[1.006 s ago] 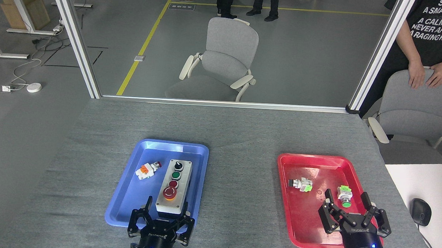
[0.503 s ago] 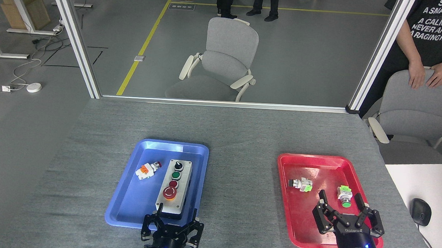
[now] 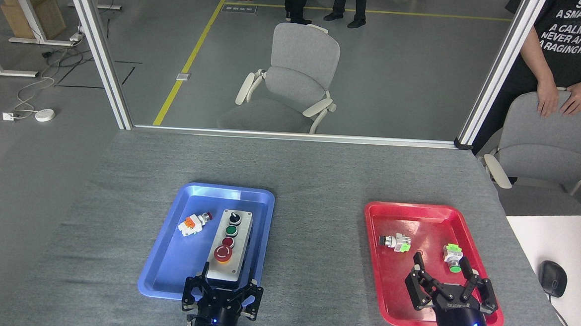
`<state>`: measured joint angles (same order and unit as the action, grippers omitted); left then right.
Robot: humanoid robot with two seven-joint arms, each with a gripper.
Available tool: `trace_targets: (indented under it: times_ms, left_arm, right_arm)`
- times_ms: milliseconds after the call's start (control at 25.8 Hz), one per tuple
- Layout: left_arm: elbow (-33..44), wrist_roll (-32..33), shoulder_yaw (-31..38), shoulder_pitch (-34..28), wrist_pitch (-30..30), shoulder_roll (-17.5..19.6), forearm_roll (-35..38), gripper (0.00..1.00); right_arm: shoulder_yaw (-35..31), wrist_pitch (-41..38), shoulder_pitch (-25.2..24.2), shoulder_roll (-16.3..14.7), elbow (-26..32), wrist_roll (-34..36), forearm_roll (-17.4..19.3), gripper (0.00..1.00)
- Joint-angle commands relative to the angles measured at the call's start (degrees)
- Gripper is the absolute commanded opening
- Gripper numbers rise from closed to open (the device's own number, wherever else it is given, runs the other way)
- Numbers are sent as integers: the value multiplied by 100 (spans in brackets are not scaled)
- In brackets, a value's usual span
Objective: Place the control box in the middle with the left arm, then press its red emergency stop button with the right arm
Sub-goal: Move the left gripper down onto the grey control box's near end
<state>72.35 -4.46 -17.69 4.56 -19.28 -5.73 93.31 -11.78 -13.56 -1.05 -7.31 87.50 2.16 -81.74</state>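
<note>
The control box [image 3: 230, 246] lies lengthwise in the blue tray [image 3: 175, 271], pale grey face up. Its row runs black knob, green button, small red button, then the red emergency stop button [image 3: 223, 253] with a yellow ring at the near end. My left gripper [image 3: 224, 286] sits at the box's near end, open, its fingers spread either side of that end without closing on it. My right gripper [image 3: 447, 275] hovers open over the near part of the red tray [image 3: 387, 307], holding nothing. The middle [image 3: 318, 244] is bare grey felt between the trays.
An orange-bodied push-button part [image 3: 194, 223] lies in the blue tray. Two green-bodied parts [image 3: 395, 242] [image 3: 453, 256] lie in the red tray. A white desk with a mouse [image 3: 553, 278] is at the right. A person stands behind a grey chair [image 3: 545, 146] at far right.
My left gripper shifted right and drew in toward the box's near end. My right gripper drifted left and slightly nearer over the red tray. The box has not moved.
</note>
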Motion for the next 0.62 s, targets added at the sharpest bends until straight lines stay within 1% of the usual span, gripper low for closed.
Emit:
trace_targets:
  times_ms: [0, 271, 580]
  left_arm:
    - [-274, -2, 2, 132, -41, -25, -14, 99]
    - [-608, -2, 29, 361, -111, 19, -41, 99]
    - [-801, -2, 37, 528, -146, 45, -58, 99]
  right_arm:
    - [88, 3, 0, -8, 4, 13, 0, 99]
    - [97, -76, 0, -17, 4, 22, 0, 99]
    - [36, -155, 0, -8, -48, 39, 0, 99]
